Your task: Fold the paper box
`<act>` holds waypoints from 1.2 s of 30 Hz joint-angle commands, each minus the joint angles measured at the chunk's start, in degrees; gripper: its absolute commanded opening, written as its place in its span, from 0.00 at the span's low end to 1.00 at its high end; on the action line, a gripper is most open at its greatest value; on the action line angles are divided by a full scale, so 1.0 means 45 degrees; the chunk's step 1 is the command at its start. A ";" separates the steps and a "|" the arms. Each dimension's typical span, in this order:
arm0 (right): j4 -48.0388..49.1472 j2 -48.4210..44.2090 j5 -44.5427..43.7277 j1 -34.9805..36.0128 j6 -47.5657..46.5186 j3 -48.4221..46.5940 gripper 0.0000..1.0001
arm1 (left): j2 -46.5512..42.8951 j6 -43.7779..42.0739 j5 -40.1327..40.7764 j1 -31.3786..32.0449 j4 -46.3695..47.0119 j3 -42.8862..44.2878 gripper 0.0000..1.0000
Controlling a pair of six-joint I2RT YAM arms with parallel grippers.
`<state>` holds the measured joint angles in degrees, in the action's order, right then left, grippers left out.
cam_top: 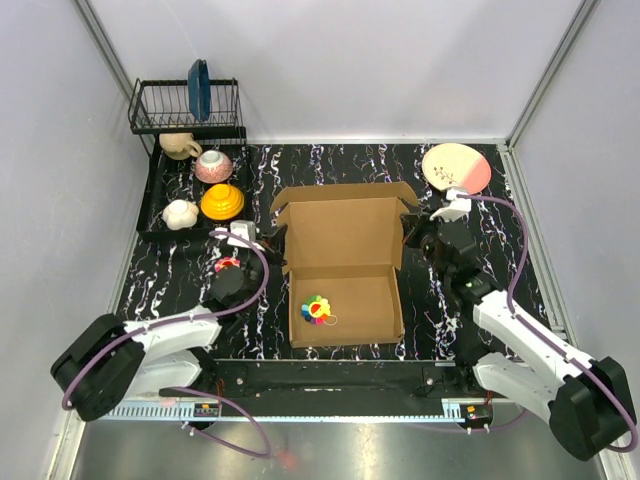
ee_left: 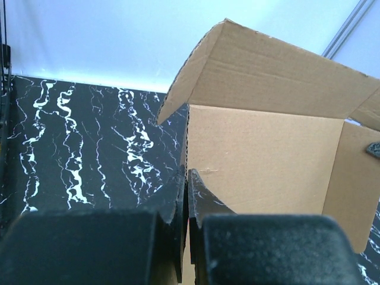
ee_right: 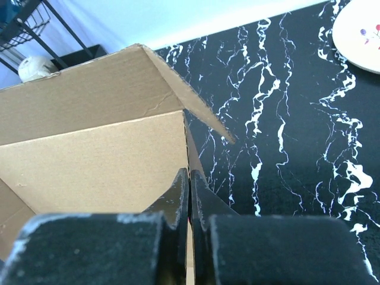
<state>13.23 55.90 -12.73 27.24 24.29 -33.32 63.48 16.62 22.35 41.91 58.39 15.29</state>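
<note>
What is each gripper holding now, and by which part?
Both hold the paper box: the left gripper pinches its left wall edge, the right gripper its right wall edge.

Bright, even, diffuse light; faint shadows. In both wrist views the black padded fingers [ee_left: 89,249] are blurred; the plain brown corrugated cardboard box [ee_left: 267,160] just beyond them is sharp.

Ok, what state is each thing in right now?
paper box: open, lid standing up
left hand: shut on the paper box's left side
right hand: shut on its right side
colourful toy: lying inside the box
blue plate: upright in the rack
pink plate: flat on the table
</note>
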 commanded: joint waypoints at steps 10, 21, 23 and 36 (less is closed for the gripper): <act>0.1765 -0.1796 -0.2306 0.1621 0.0382 0.2811 0.00 | 0.2334 -0.1896 0.3157 0.3263 0.6415 -0.0350 0.00; 0.2487 -0.3223 -0.2874 0.1993 0.0305 0.4533 0.00 | 0.3803 -0.3145 0.4760 0.4593 0.8235 -0.0566 0.00; 0.3111 -0.3165 -0.2874 0.2090 0.0246 0.4767 0.00 | 0.3861 -0.3613 0.4625 0.4593 0.8235 -0.0158 0.00; 0.4364 -0.2793 -0.2855 0.2734 -0.0047 0.5198 0.00 | 0.3276 -0.4299 0.4331 0.5022 0.8235 0.0801 0.00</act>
<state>38.33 43.33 -29.10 37.32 23.70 -11.90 79.66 -3.31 47.90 62.35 79.44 16.49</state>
